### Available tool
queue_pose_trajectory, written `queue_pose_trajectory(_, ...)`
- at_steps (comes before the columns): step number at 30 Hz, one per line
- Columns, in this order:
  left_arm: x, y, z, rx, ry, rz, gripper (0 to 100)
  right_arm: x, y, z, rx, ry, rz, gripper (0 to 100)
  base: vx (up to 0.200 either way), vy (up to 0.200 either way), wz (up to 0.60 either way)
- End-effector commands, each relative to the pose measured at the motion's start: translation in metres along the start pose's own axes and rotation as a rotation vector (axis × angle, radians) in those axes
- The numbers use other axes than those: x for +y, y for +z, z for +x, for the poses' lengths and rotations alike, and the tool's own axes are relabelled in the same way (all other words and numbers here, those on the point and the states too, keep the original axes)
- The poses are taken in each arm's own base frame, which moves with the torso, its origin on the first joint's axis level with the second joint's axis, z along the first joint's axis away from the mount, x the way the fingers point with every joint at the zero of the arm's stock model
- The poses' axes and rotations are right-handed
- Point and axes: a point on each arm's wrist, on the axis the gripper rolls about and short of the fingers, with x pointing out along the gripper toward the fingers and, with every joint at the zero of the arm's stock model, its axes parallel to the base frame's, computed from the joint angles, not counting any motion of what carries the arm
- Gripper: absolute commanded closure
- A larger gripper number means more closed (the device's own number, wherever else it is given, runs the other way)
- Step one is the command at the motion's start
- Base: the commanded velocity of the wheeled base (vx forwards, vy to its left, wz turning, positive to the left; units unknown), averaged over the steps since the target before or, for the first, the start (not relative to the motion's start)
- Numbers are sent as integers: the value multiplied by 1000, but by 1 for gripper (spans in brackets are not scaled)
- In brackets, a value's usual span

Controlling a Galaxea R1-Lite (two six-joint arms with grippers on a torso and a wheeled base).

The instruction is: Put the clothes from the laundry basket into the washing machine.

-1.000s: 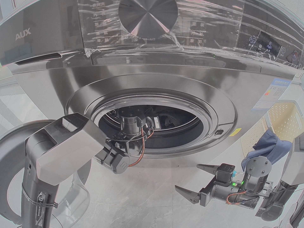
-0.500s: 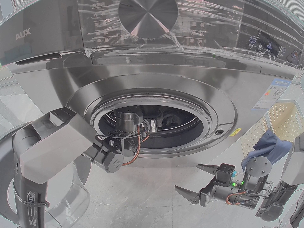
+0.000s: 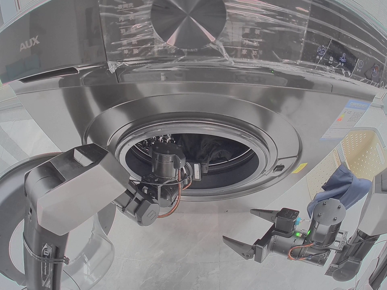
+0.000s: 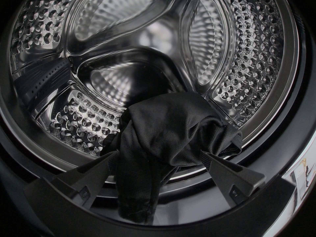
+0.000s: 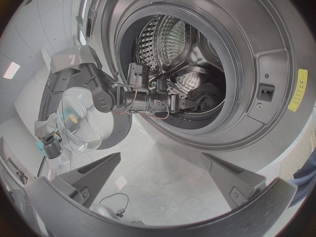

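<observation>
1. Nearest, at five o'clock in the head view, the right black two-fingered claw point(image 3: 238, 225) hangs low over the pale tiled floor point(image 3: 189, 246). Its fingers are spread wide and hold nothing. It looks parked here to leave the doorway free.
2. At four o'clock, a blue cloth garment point(image 3: 342, 188) drapes over the rim of the cream perforated plastic laundry basket point(image 3: 363, 154), just beside that arm. It is probably the next piece to take.
3. At eight o'clock, the round clear glass door point(image 3: 92, 242) is swung fully open, out of the left arm's way.
4. At the centre stands the grey metal front-loading washing machine point(image 3: 201, 97). The left black two-fingered claw point(image 4: 158, 153) sits just inside its round mouth, near the middle of the ring, with its fingers spread wide.
5. Farthest in, a crumpled black cloth garment point(image 4: 164, 132) lies bunched between those spread fingers at the bottom of the shiny perforated steel drum point(image 4: 131, 50). One end hangs over the front lip. It appears released, though it may need pushing deeper.
</observation>
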Motion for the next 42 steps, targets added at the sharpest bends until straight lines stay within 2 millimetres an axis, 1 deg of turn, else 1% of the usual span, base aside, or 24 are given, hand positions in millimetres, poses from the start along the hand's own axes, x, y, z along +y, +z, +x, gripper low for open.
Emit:
queue_pose_trajectory(1, 2, -14, 9, 22, 10, 4, 0, 0, 0, 0, 0, 2, 0, 0, 0, 0, 0)
queue_pose_trajectory(2, 2, -14, 11, 19, 11, 3, 0, 1, 0, 0, -2, 2, 0, 0, 0, 0, 0)
queue_pose_trajectory(3, 2, -13, 13, 12, 11, 1, 100, 0, 0, 0, 0, 2, 0, 0, 0, 0, 0)
queue_pose_trajectory(4, 2, -13, 13, 12, 11, 1, 100, 0, 0, 0, 0, 2, 0, 0, 0, 0, 0)
queue_pose_trajectory(6, 1, -5, 17, -15, 8, -8, 100, 1, 0, 0, -2, 4, 0, 0, 0, 0, 0)
queue_pose_trajectory(9, -1, -1, 18, -26, 4, -11, 100, 0, 0, 0, 0, 2, 0, 0, 0, 0, 0)
queue_pose_trajectory(12, -5, 8, 22, -66, -6, -30, 100, 1, 0, 0, 0, 4, 0, 0, 0, 0, 0)
queue_pose_trajectory(18, -9, 19, 37, -164, -23, -83, 100, 1, 0, 1, -2, 5, -1, 0, 0, 0, 0)
queue_pose_trajectory(19, -9, 19, 37, -164, -23, -83, 100, 1, 0, 1, -2, 5, -1, 0, 0, 0, 0)
queue_pose_trajectory(20, -5, 23, 44, -207, -19, -103, 100, 1, 1, 2, -6, 4, 0, 0, 0, 0, 0)
queue_pose_trajectory(21, -5, 25, 45, -222, -19, -107, 100, 1, 1, 2, -6, 4, 0, 0, 0, 0, 0)
queue_pose_trajectory(28, -1, 29, 62, -320, -20, -135, 100, 1, 1, 2, -8, 4, -1, 0, 0, 0, 0)
queue_pose_trajectory(32, -3, 32, 69, -356, -26, -146, 100, 1, 1, 2, -8, 4, -1, 0, 0, 0, 0)
queue_pose_trajectory(38, -4, 32, 69, -359, -24, -142, 100, 0, 1, 2, -8, 1, 0, 0, 0, 0, 0)
queue_pose_trajectory(39, -6, 33, 69, -360, -26, -142, 0, 0, 1, 2, -7, 1, 0, 0, 0, 0, 0)
queue_pose_trajectory(42, -8, 37, 66, -361, -29, -143, 0, 0, 1, 2, -7, 0, 0, 0, 0, 0, 0)
